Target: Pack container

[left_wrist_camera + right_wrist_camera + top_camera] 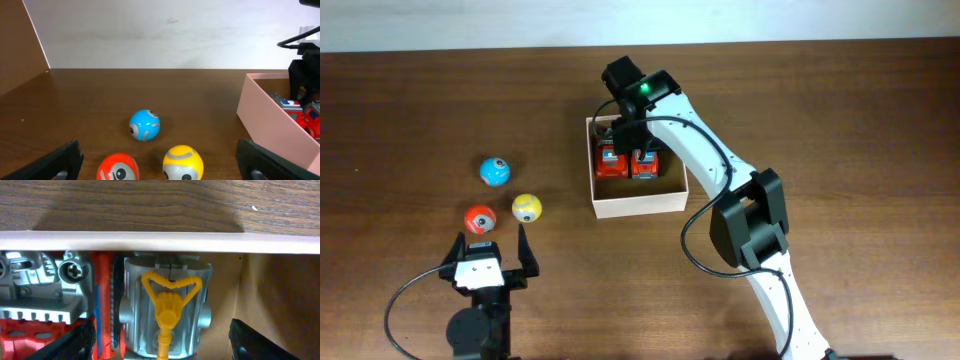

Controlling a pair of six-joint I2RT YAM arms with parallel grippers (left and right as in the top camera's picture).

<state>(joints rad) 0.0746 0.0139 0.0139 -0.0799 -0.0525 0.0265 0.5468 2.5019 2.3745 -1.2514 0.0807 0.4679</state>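
The fingers point(82, 342) of the right gripper point(628, 140) are spread apart inside the small square cream-white cardboard container point(640, 206) at mid-table. They sit astride a grey plastic toy with a yellow hook point(167, 305) set against one wall, a red-and-grey toy vehicle point(45, 295) beside it. Tan floor is left bare alongside. The left gripper point(490, 246) is held spread wide just in front of an orange-red ball point(480, 219) and a yellow ball point(527, 208). A blue ball point(494, 171) lies beyond on the brown wooden tabletop point(800, 90).

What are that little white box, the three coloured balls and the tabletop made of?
The container looks like thin matte cardboard: cream walls, tan floor, crisp folded edges. The blue ball, yellow ball and red ball look like glossy moulded plastic, going by their bright highlights. The table shows dark wood grain with a low sheen; solid wood or laminate, I cannot tell.
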